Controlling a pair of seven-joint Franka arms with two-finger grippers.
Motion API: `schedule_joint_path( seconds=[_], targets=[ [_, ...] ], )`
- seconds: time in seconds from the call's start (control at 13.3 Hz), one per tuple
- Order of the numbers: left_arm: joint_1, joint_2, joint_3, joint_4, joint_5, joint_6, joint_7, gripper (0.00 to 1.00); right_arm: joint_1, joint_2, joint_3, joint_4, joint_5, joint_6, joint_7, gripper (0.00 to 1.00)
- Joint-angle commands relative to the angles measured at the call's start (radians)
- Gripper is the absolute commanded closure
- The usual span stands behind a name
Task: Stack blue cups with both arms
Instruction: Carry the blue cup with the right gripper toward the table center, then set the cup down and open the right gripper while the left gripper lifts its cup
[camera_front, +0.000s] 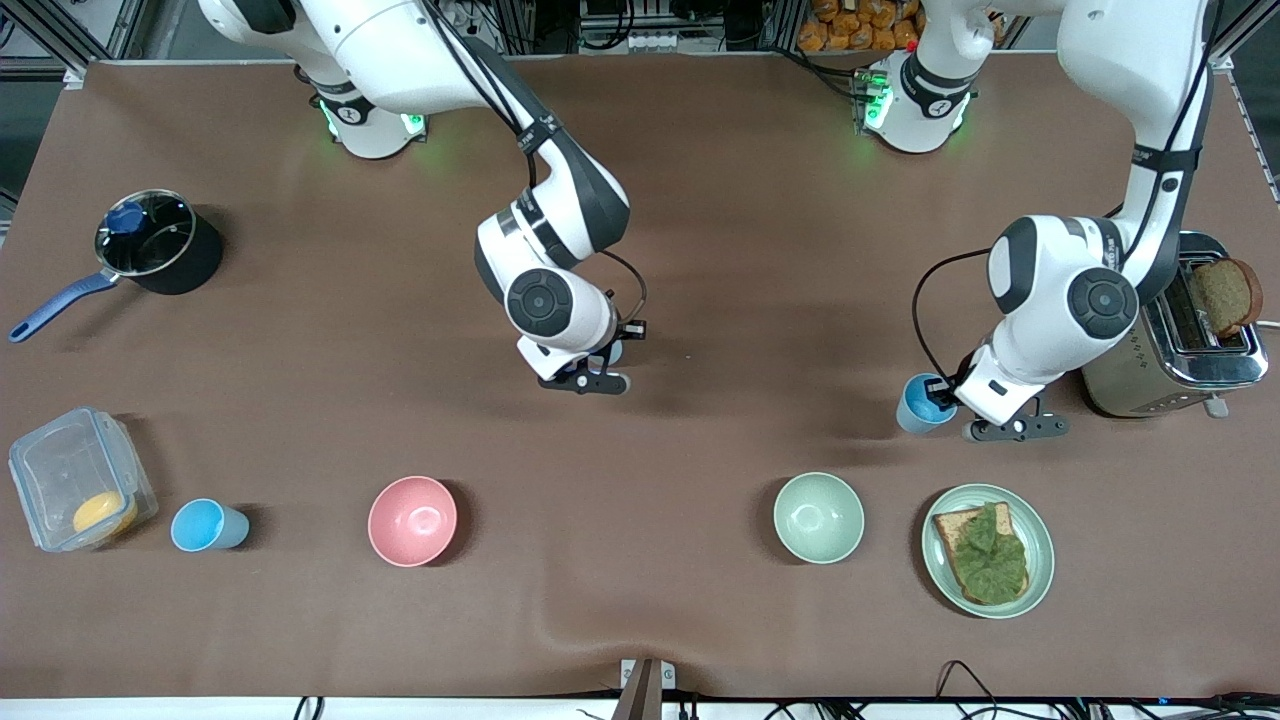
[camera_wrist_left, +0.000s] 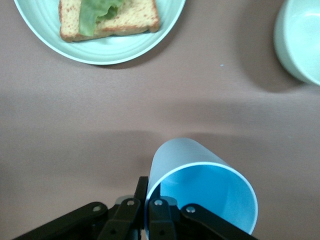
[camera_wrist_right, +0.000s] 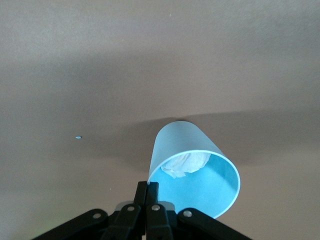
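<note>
Tools (camera_wrist_left: 141, 205) (camera_wrist_right: 146, 197) on cups (camera_wrist_left: 200, 185) (camera_wrist_right: 192, 170) (rims)

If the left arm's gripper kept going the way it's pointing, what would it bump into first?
The left gripper, shut on a blue cup's rim, points down at the brown table. It would probably meet bare tabletop first, short of the green plate with toast; its height above the table is hard to judge.

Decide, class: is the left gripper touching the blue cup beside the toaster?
Touching. The left wrist view shows the left gripper shut on the blue cup's rim, one finger inside and one outside the wall.
</note>
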Motion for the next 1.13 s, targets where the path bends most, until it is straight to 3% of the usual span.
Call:
schedule_joint_path(
  seconds=[0.0, 0.15, 0.23, 0.3, 0.38, 0.68, 0.98, 1.05],
  targets=[
    [-0.001, -0.031, -0.009, 0.092, -0.026, -0.141, 0.016, 1.0, 0.021, 0.04, -0.013, 0.033, 0.025, 0.014, 0.016, 1.0],
    [-0.004, -0.031, -0.019, 0.152, -0.026, -0.21, 0.003, 1.0, 0.021, 0.046, -0.013, 0.033, 0.026, 0.02, 0.016, 1.0],
    [-0.006, -0.029, -0.03, 0.185, -0.026, -0.247, -0.008, 1.0, 0.021, 0.046, -0.013, 0.033, 0.027, 0.018, 0.017, 0.67],
    [-0.007, -0.026, -0.039, 0.219, -0.026, -0.282, -0.029, 1.0, 0.021, 0.044, -0.013, 0.036, 0.027, 0.018, 0.042, 0.13],
    [-0.009, -0.023, -0.045, 0.25, -0.026, -0.314, -0.051, 1.0, 0.027, 0.04, -0.013, 0.037, 0.016, 0.018, 0.074, 0.0],
    [-0.01, -0.019, -0.097, 0.339, -0.026, -0.408, -0.14, 1.0, 0.003, -0.009, -0.025, 0.099, 0.016, -0.072, 0.093, 0.0],
    [-0.012, -0.017, -0.153, 0.379, -0.024, -0.437, -0.243, 1.0, -0.126, -0.133, -0.031, 0.099, 0.005, -0.244, 0.079, 0.0],
    [-0.012, -0.017, -0.167, 0.386, -0.026, -0.439, -0.27, 1.0, -0.167, -0.16, -0.03, 0.099, -0.031, -0.288, 0.079, 0.0]
  ],
)
